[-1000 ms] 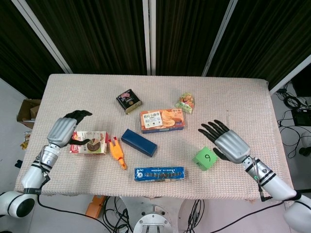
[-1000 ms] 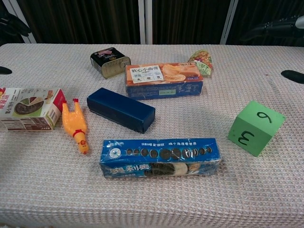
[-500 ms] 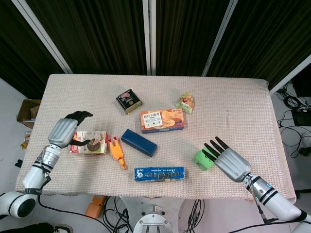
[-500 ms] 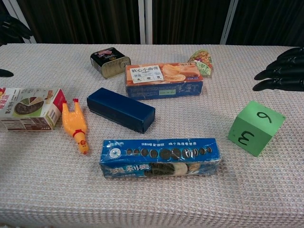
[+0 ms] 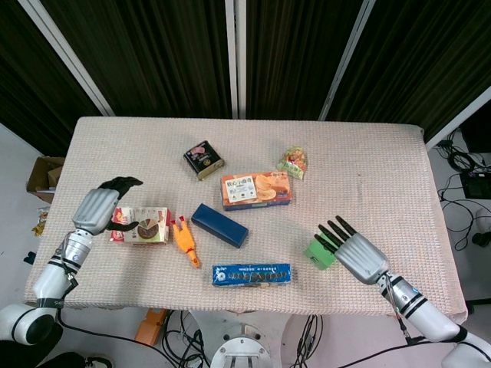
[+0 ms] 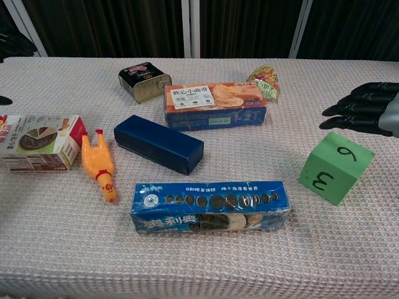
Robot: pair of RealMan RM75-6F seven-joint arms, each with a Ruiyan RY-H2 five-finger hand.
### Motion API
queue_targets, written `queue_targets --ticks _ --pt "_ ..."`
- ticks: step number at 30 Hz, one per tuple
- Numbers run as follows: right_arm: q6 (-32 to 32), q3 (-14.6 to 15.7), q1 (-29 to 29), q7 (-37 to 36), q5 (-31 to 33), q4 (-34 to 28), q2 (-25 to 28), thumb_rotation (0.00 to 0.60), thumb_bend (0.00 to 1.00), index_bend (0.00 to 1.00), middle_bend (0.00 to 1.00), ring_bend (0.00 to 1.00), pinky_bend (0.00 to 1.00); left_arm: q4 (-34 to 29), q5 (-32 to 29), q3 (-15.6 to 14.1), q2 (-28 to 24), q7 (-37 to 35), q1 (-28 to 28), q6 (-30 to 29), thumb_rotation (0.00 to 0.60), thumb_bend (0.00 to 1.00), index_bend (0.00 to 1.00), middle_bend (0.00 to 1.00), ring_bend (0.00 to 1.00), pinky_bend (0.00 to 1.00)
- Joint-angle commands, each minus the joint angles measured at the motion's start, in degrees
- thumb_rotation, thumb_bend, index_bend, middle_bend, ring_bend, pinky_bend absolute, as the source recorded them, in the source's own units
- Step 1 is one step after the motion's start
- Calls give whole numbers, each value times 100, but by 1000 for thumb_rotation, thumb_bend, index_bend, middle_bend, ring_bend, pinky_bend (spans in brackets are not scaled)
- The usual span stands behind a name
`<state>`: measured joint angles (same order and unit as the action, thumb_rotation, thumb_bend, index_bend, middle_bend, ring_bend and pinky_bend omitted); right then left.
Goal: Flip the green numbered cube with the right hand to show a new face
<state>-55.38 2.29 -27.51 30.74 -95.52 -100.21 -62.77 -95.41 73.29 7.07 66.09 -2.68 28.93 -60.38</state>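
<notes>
The green numbered cube [image 6: 335, 167] sits on the table at the right, a 6 or 9 on its top face and a 3 on its front face. In the head view only its left part [image 5: 317, 253] shows from under my right hand [image 5: 357, 253]. That hand hovers just above the cube with fingers spread and straight, holding nothing; in the chest view its dark fingertips [image 6: 358, 115] float above and behind the cube, clear of it. My left hand [image 5: 102, 209] stays at the far left over the snack carton [image 5: 141, 225], fingers curled loosely, gripping nothing.
A blue cookie box [image 6: 211, 207] lies left of the cube. A dark blue box [image 6: 158, 144], an orange biscuit box [image 6: 215, 104], a tin [image 6: 144, 81], a candy bag [image 6: 265, 78] and a yellow rubber chicken [image 6: 100, 164] fill the middle. The table's front edge [image 5: 322, 313] runs close behind my right hand.
My right hand has swung from beside the cube to above it, covering only its right part in the head view, and lowered slightly. The cube and left hand have not moved.
</notes>
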Motion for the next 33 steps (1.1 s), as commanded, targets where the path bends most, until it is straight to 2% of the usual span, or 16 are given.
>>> queue_targets --ticks 1,9,12,14,18,24,27,29,33 --pt "-224 137 -139 -922 -536 741 -487 600 14 0 0 0 0 5 -6 7 -11 -9 -8 -8 600 170 205 176 146 226" --pt "61 86 -389 -1036 -467 698 -537 600 26 0 0 0 0 42 26 9 12 -67 -35 -45 600 169 205 176 146 226" --pt "248 37 -465 -903 -300 622 -549 600 35 0 34 0 0 50 72 -9 7 -74 -57 -75 600 170 205 176 146 226" --pt "328 12 -494 -832 -197 565 -559 600 42 0 94 0 0 44 96 -19 -9 -78 -74 -97 600 170 205 176 146 226" --pt "340 12 -509 -818 -124 559 -617 600 77 0 278 0 0 22 141 -25 -53 -118 -115 -156 600 170 205 176 146 226" --pt "-38 -3 -423 -1212 -180 899 -847 600 167 0 511 13 0 -30 310 -94 -146 -197 -196 -249 600 169 205 176 146 224" --pt "-399 -49 -344 -1777 -213 1142 -960 600 178 0 569 50 0 -43 351 -101 -177 -198 -243 -331 600 170 205 176 146 224" --pt "-779 -150 -248 -2460 -157 1380 -1102 600 182 0 591 71 0 -38 359 -89 -180 -217 -266 -379 600 170 205 176 146 224" --pt "-1539 -391 -16 -4523 112 1891 -1615 600 198 0 593 73 0 40 375 -61 -107 -177 -289 -478 600 170 205 176 146 224"
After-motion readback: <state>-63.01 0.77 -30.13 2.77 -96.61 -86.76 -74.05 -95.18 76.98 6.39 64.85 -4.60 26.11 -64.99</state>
